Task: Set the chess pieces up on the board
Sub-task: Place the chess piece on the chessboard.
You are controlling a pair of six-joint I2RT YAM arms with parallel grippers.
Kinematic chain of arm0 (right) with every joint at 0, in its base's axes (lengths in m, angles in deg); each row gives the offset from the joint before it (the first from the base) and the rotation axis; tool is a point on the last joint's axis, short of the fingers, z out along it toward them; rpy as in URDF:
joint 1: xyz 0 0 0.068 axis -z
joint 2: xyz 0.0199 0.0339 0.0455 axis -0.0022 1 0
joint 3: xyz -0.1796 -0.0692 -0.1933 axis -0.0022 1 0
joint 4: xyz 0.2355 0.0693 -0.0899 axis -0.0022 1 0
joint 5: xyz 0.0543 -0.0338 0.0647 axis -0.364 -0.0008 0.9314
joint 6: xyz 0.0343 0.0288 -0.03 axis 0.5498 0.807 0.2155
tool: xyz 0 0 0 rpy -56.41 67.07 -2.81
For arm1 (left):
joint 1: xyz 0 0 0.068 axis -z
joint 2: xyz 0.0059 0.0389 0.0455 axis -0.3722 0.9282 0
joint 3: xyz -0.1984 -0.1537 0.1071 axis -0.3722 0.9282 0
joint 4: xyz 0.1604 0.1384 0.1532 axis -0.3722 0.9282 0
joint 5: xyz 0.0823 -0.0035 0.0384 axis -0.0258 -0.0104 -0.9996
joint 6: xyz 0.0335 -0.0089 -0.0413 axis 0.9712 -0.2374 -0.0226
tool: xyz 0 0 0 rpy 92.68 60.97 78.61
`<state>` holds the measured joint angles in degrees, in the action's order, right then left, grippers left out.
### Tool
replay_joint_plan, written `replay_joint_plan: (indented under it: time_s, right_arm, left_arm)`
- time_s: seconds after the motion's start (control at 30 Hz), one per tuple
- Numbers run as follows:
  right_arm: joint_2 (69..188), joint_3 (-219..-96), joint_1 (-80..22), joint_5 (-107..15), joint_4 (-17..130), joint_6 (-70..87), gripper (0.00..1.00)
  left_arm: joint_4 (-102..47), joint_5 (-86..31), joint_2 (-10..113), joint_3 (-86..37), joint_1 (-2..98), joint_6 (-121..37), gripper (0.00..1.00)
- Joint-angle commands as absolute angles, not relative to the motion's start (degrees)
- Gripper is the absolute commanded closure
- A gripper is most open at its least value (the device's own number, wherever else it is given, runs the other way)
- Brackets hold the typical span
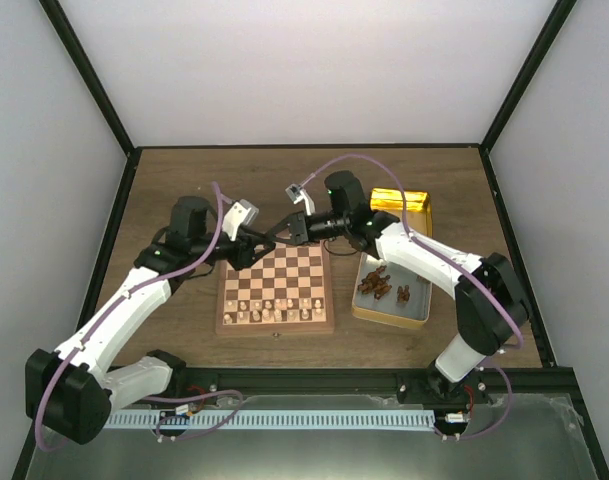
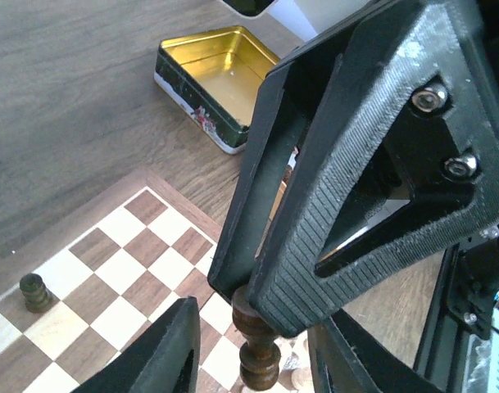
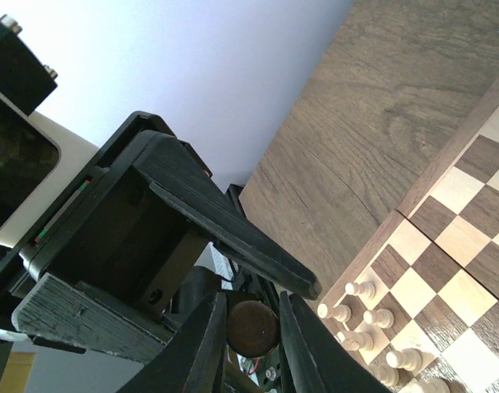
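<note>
The board [image 1: 274, 328] lies between the arms, with pale chessmen [image 1: 274, 310] on its near rows. Both grippers meet above its far edge. My right gripper [image 3: 251, 315] is shut on a dark brown chess piece [image 3: 251, 329], whose round base shows between the fingers. In the left wrist view that piece [image 2: 257, 344] hangs from the right gripper's fingers [image 2: 356, 205]. My left gripper [image 2: 251, 327] stands open around it, with a gap on each side. One dark piece [image 2: 34, 291] stands near the middle of the far row. More dark pieces [image 1: 376, 283] lie in a tin [image 1: 389, 318].
The tin with the loose dark pieces sits right of the board. A second, empty gold tin [image 1: 402, 200] lies behind it, also seen in the left wrist view [image 2: 220, 78]. Dark frame rails border the wooden table [image 1: 184, 170].
</note>
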<state>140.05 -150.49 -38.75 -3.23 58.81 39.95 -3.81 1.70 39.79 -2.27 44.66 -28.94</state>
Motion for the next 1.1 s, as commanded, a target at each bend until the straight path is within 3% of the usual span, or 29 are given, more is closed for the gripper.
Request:
replay_joint_plan:
  time_s: [0.0,0.07,0.2,0.47,0.6,1.07]
  right_arm:
    - [137.04,-147.54,-39.37,-5.35,52.33,46.49,0.81]
    - [136.15,-145.39,-38.90,-7.04,49.08,49.67,0.81]
    - [134.86,-141.08,-37.75,-8.06,40.94,57.24,0.81]
    - [132.64,-136.82,-37.27,-8.85,27.85,67.64,0.81]
    - [132.34,-134.85,-37.31,-9.26,21.53,72.46,0.81]
    - [134.37,-133.94,-37.47,-10.26,14.64,78.99,0.81]
  left_arm:
    - [-10.93,1.45,37.42,-0.65,44.61,-33.03,0.58]
    - [-13.72,0.98,36.68,0.91,44.53,-36.13,0.47]
    - [-25.98,0.11,33.36,7.22,44.46,-47.73,0.36]
    - [-54.54,-6.29,28.85,19.90,44.44,-77.73,0.27]
    - [-61.15,-6.59,29.73,22.44,44.44,-83.92,0.31]
    - [-84.57,-1.48,38.52,26.37,44.92,-98.72,0.56]
